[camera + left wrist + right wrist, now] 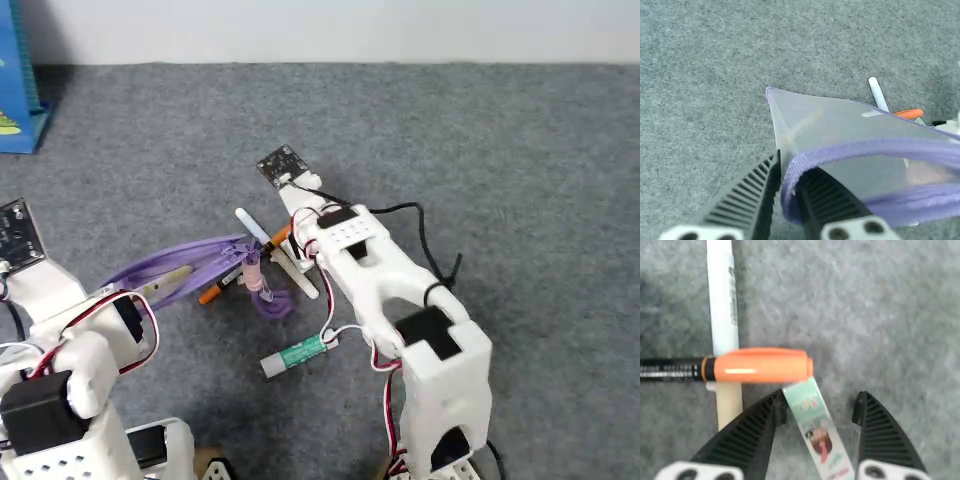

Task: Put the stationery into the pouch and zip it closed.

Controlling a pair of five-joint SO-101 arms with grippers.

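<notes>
Between the left fingers (752,192), the purple-edged pouch (840,130) is being held clamped at its corner. Rightward, the right fingers (752,427) are hanging apart around a mint-labelled stick (815,425), perhaps a pen; past their tips an orange-capped pen (760,365) is crossing a white pen (722,300).

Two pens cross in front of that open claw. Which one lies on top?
The pen with the orange cap. Its cap runs unbroken across the white pen, which passes underneath it.

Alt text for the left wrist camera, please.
The fingers of the left gripper pinch the purple zipper edge of a clear pouch over grey carpet. A white pen and an orange pen cap show beyond it.
</notes>
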